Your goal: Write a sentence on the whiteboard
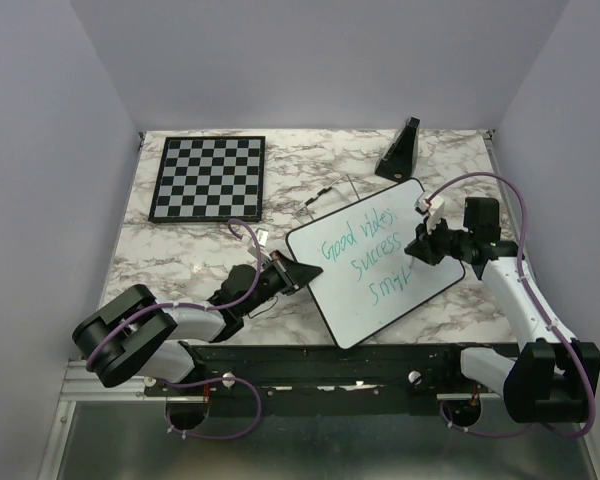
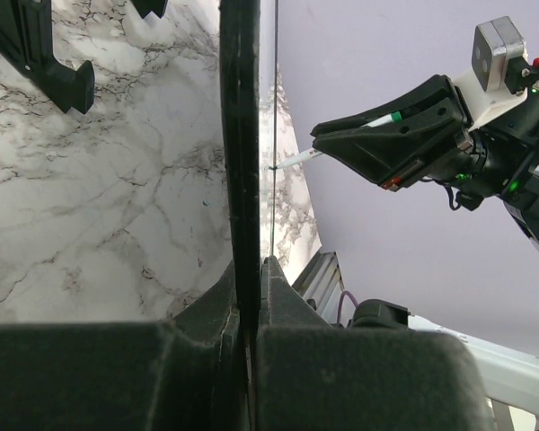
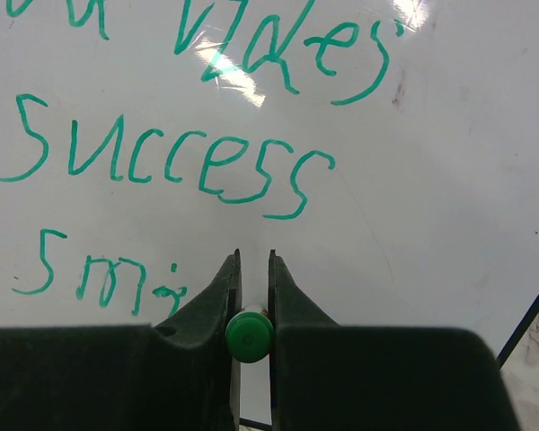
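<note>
Clamping shut, left jaws grip the whiteboard (image 1: 342,310); right jaws pinch a marker (image 3: 249,336).

The whiteboard (image 3: 449,135) is smooth, glossy white and throws back bright patches of glare; its thin rim is black. The sentence (image 3: 153,162) lies on it as flat teal-green ink. The worktop (image 1: 180,250) has a smooth marble-patterned finish, white with grey veins. The chessboard (image 1: 208,178) looks smooth with a faint sheen. The left claw (image 2: 249,269) and right claw (image 3: 251,269) are matt black plastic, faintly grainy. The marker (image 3: 249,335) shows a shiny green plastic end.
</note>
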